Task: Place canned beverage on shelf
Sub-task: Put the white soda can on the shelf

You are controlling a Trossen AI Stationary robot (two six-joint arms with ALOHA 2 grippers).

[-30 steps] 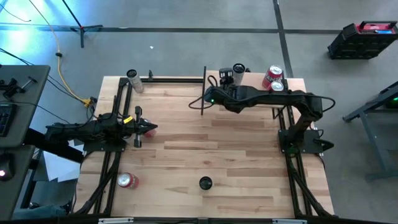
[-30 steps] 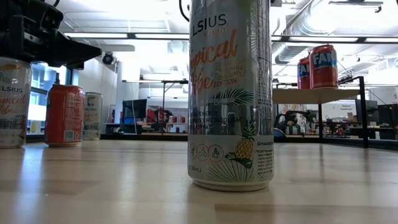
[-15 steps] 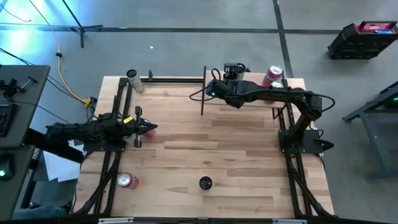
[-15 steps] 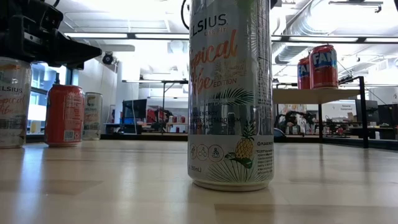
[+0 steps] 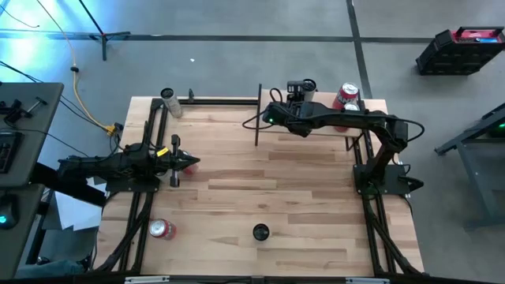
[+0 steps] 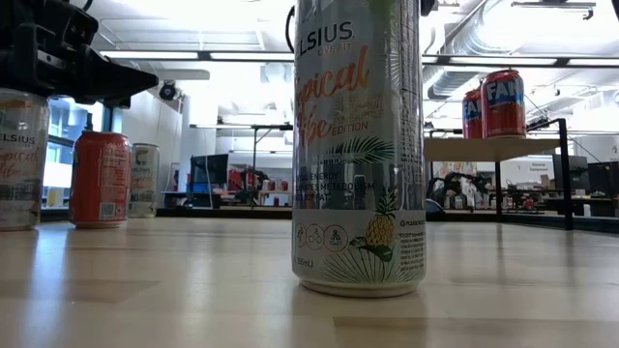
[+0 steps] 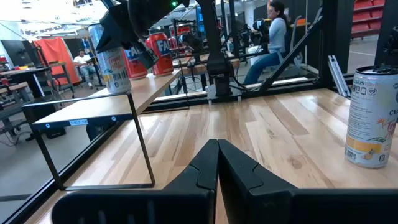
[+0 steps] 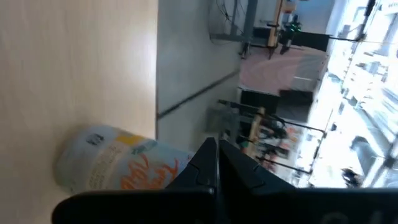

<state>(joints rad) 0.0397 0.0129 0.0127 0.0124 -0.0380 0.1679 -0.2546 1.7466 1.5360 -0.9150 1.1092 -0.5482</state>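
Red cans point(image 5: 347, 98) already stood on the shelf point(image 5: 323, 101). By its far edge, a pale can point(image 5: 304, 87) stood beside the right gripper point(image 5: 293, 88), pinched shut, empty. Left gripper point(image 5: 192, 164) waited shut. More cans remained.

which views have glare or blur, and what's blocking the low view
Low view: a tall can close to the lens fills the middle, and bright ceiling lights wash out the background. Right wrist view: soft and smeared, with blown-out windows beyond the can on the shelf. High view: blue glare at the upper left corner. Left wrist view: sharp, evenly lit.
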